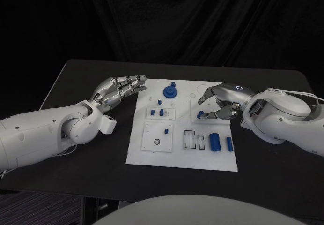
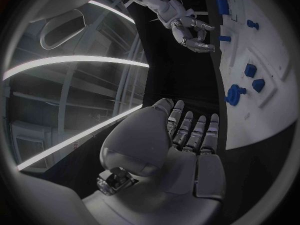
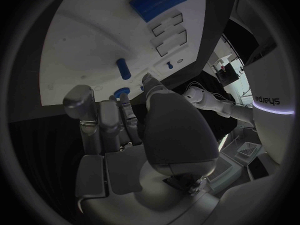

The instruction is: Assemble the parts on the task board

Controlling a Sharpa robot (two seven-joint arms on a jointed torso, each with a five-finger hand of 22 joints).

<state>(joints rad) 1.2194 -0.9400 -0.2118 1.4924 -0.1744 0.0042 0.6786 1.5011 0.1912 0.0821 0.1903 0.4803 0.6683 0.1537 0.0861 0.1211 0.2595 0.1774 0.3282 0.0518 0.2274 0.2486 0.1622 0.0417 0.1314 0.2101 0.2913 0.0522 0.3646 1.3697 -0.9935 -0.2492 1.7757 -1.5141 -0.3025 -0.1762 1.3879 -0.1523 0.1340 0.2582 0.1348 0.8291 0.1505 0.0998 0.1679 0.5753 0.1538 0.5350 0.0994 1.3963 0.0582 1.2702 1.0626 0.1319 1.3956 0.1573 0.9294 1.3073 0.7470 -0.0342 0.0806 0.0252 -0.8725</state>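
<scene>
The right hand (image 1: 217, 105) hovers over the right edge of the task board (image 1: 182, 154), its fingers curled down around a small blue peg (image 1: 200, 114) that stands there; whether they pinch it I cannot tell, so the sensible move is probably to close squarely on the peg and keep it upright before lifting. The left hand (image 1: 121, 89) rests just off the board's left edge, fingers together and holding nothing. The peg looks short, smooth and cylindrical, likely slippery, beside the board's recessed slots.
</scene>
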